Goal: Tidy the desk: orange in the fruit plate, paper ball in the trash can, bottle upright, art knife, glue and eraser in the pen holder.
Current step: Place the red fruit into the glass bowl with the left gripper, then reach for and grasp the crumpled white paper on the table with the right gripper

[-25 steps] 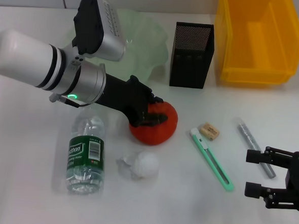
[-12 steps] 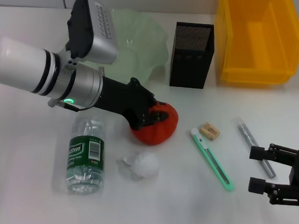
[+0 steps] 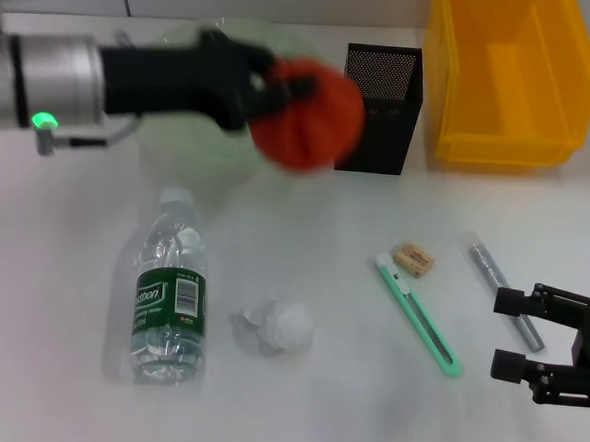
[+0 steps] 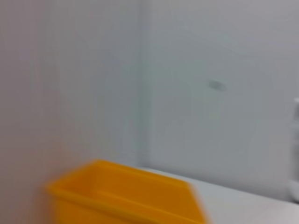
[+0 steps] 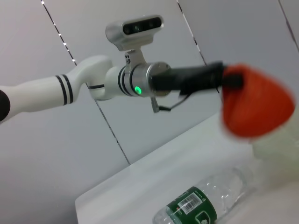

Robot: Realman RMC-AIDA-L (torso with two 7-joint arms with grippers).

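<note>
The left gripper (image 3: 268, 89) is raised above the white counter (image 3: 54, 387), its black fingers (image 3: 246, 66) clamped on the round orange-red fruit (image 3: 309, 117), which hangs in the air over the near edge of the pale green wavy-rimmed fruit plate (image 3: 184, 149) and just beside the black mesh square pen holder (image 3: 380, 108); the right wrist view shows the same fruit (image 5: 254, 106) held clear of the surface at the end of the outstretched white arm. The right gripper (image 3: 528, 340) hovers above the near right corner of the counter, its 2 black fingers spread apart with nothing between them. The clear plastic water bottle with a green label (image 3: 173, 299) lies on its side on the near left part of the counter, cap pointing away from the robot. The crumpled white paper ball (image 3: 276, 327) rests just beside it on the right. The mint-green art knife (image 3: 419, 314) lies diagonally near the middle, with the small beige eraser (image 3: 412, 258) close to its far end. The slim grey glue stick (image 3: 505, 291) lies further right, its near end next to the right gripper. The large yellow plastic bin (image 3: 509, 79) stands at the far right, beside the pen holder.
</note>
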